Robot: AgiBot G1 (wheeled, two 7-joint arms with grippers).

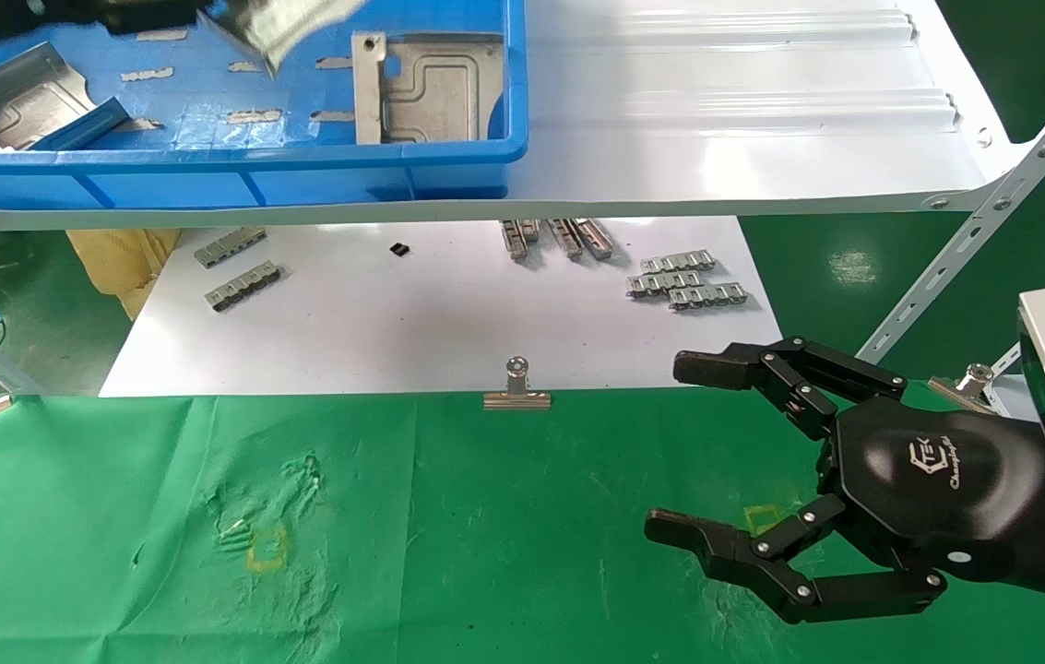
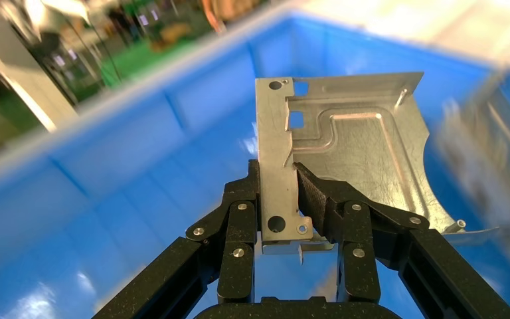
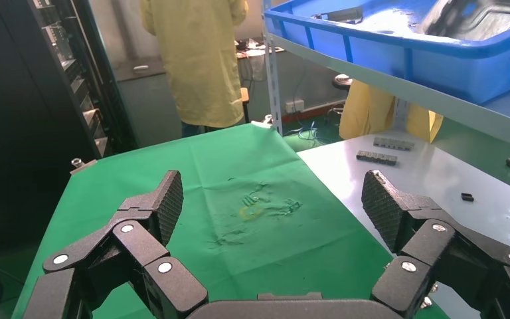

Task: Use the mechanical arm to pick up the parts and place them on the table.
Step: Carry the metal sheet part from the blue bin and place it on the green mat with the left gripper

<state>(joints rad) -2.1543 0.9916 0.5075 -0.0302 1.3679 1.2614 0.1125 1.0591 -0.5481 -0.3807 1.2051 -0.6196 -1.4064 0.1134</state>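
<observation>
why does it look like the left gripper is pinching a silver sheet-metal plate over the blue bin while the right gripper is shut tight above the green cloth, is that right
Not quite: the right gripper is open, its black fingers spread wide apart with nothing between them, as the right wrist view shows. The rest holds: the left gripper is shut on a flat silver-grey sheet-metal plate over the blue plastic bin, and the right one hovers above the green cloth table.

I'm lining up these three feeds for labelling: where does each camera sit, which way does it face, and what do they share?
Head view: on the robot's head, looking down at the green table; open right gripper shows.
Left wrist view: on the left arm, facing into the blue bin; left gripper pinches a part.
Right wrist view: on the right arm, facing across the table; right gripper shows.
Shared: the blue bin.
</observation>
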